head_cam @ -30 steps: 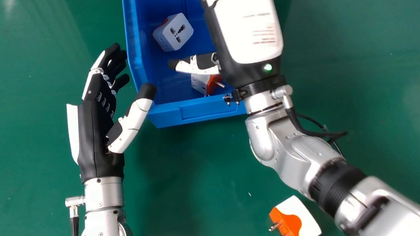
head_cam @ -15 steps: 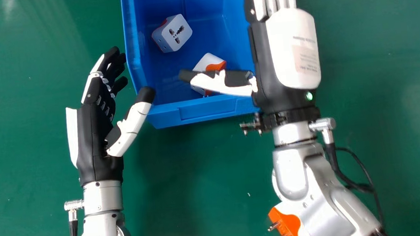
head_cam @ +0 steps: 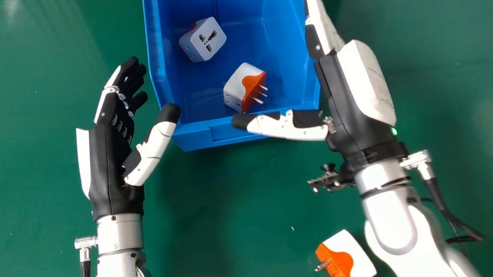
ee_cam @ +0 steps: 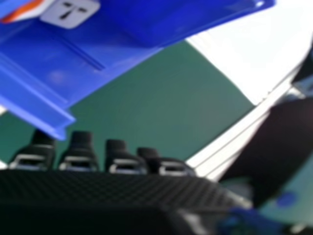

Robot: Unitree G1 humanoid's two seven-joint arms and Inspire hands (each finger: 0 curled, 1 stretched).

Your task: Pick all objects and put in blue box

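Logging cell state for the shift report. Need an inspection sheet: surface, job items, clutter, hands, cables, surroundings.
Surface: green, a few tiny pale specks.
Job items: blue box holds a socket-face adapter and a pronged adapter; loose adapter outside, on the surface beside the right forearm.
Clutter: nothing seen beyond the specks.
Hands: left hand open, left of the box; right hand open, at its right side, holding nothing.
Cables: black left-wrist cable and right-wrist cable, both attached.
Surroundings: white area beside the green.
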